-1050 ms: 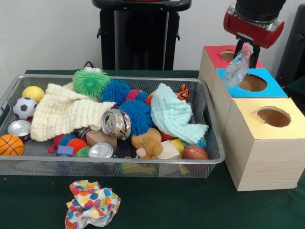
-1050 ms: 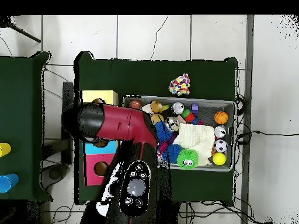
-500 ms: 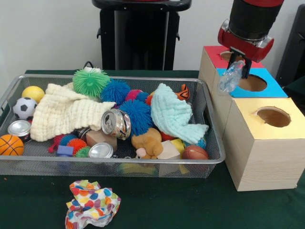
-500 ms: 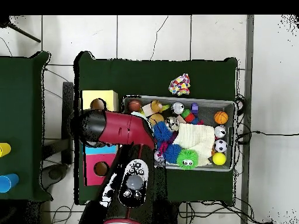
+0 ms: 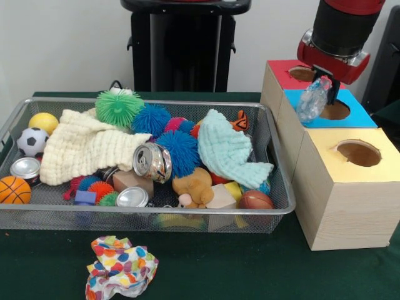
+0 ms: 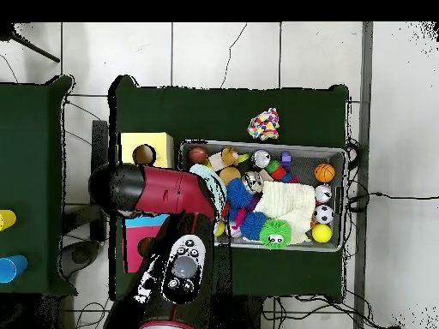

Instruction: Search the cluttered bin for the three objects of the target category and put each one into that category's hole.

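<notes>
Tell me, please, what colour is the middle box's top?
Blue top, clearest in the front view.

no readable text, labels or numbers

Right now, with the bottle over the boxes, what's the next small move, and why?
Probably ease down and release. The gripper holds the crushed bottle at the near rim of the blue box's hole, partly over it, so a slight shift toward the hole's centre first seems wise.
</notes>
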Controlling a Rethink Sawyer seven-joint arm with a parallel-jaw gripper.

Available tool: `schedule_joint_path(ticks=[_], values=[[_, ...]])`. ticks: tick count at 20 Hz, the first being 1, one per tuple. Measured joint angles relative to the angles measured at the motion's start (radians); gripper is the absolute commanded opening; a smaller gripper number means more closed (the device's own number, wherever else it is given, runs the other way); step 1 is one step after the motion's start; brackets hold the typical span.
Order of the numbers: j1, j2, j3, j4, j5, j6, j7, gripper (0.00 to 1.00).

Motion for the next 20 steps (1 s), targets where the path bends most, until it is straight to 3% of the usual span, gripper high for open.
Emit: schedule_joint_path(ticks=[12,13,20], values=[[0.046,0.003,-0.036,0.000,0.031,0.000,0.001,0.00],[0.047,0.003,-0.038,0.000,0.034,0.000,0.001,1.00],[0.060,0.010,-0.061,0.000,0.066,0.000,0.023,1.00]])
